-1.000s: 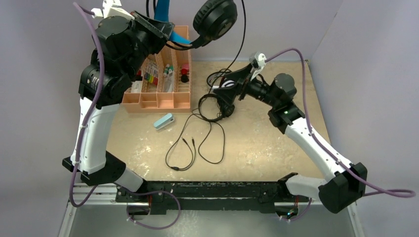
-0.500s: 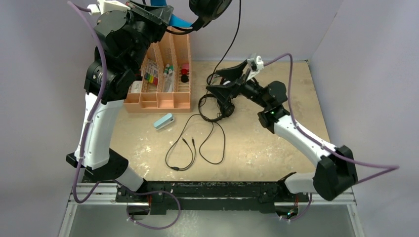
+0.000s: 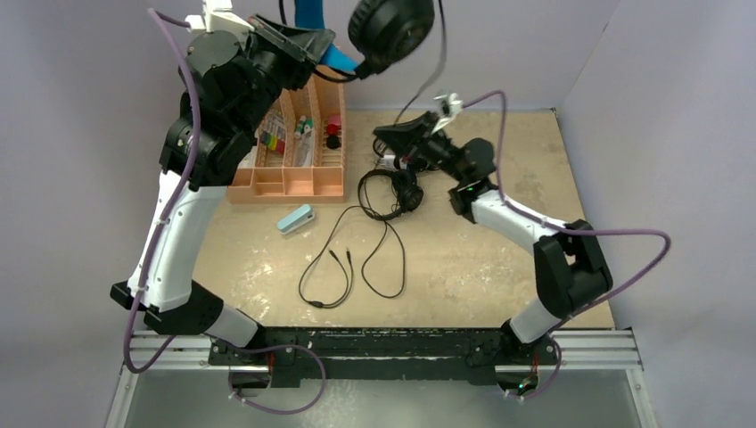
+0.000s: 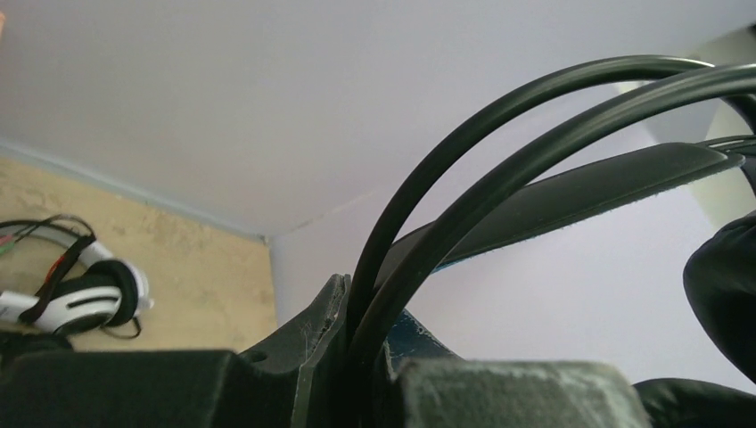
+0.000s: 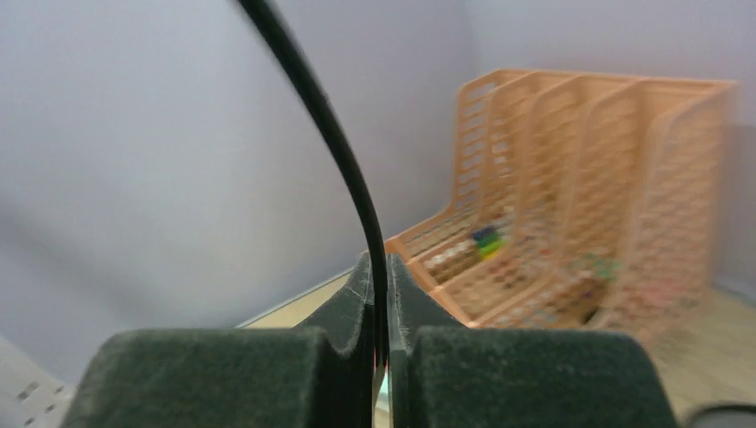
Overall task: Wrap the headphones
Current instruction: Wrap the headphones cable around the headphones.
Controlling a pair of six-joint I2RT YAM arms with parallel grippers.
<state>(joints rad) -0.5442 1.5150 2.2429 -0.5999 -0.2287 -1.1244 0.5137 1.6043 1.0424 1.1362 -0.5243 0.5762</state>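
1. The left hand (image 3: 312, 43) is raised high at the back of the bench (image 3: 499, 259). It is clamped narrow on the blue headset (image 3: 390, 27), and its wrist view shows two headband tubes pinched between the jaws.
2. The right hand (image 3: 392, 136) sits at mid height over the bench, its jaws closed to a slit on that headset's cable (image 3: 431, 76).
3. From the right hand the cable climbs steeply, up and to the right, to the headset; that line is its long axis.
4. I judge the next wind falls to the right hand, which must carry the cable up around the headset.
5. A black headset (image 3: 390, 192) lies just on the near side of the right hand, and a white headset (image 4: 80, 299) lies close by, so either could snag.
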